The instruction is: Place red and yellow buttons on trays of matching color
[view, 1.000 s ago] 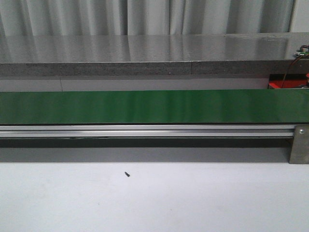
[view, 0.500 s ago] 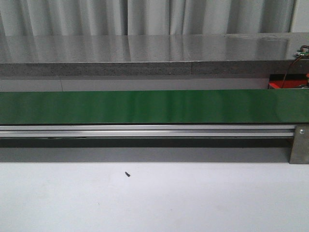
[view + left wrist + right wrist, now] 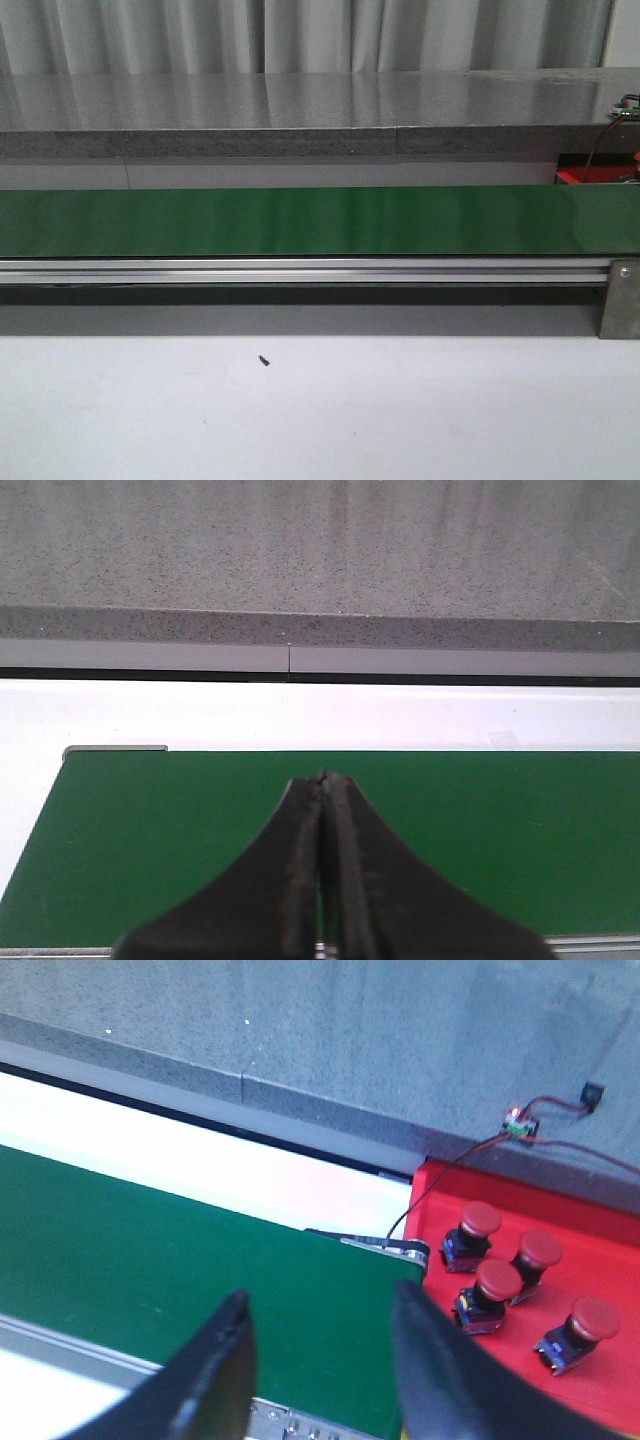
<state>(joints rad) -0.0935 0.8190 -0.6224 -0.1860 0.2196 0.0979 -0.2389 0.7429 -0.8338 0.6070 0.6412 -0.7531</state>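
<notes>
Grey speckled stone is running behind your white tabletop [image 3: 400, 420], and the matte green conveyor belt [image 3: 300, 221] is lying bare across the front view. You're holding your left arm over it, probably waiting for buttons, while your right arm is moving. At 3 o'clock off the belt's end, the glossy red tray [image 3: 600, 1250] is holding four domed red buttons [image 3: 497, 1282]; no yellow button is showing, and just the edge of a yellow tray. Your left gripper [image 3: 322, 780] is pressed together and empty, your right gripper [image 3: 320, 1335] spread apart.
</notes>
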